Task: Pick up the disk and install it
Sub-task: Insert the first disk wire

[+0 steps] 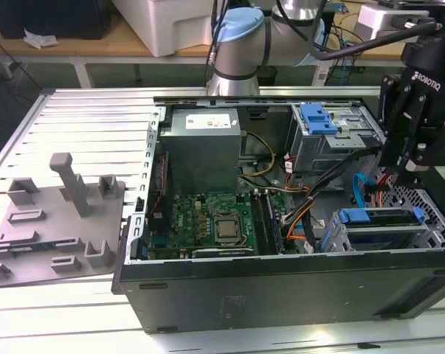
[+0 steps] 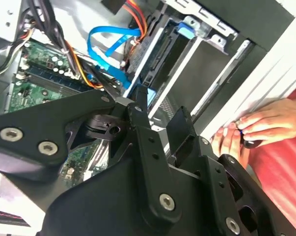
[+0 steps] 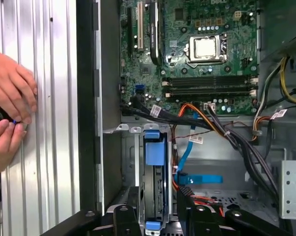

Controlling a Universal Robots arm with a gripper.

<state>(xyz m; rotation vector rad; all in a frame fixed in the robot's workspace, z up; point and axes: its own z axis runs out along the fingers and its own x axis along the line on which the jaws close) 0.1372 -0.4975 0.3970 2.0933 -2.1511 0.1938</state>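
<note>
Blue-railed disk (image 3: 153, 191) is sitting upright, seemingly seated, in the drive cage (image 3: 130, 147); the gripper (image 3: 154, 204) is hovering just over it, fingers spread.

The arm (image 1: 240, 44) reaches across to the exterior view's right, wrist turned down; the gripper (image 1: 412, 171) points straight down, jaws parted and empty.

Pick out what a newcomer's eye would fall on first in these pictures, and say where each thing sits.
The open computer case sits on the table, green motherboard bare in its middle. At the exterior view's right the black tool hangs above the drive cage that holds the blue-railed disk. A person's hands rest just outside the case wall.
</note>
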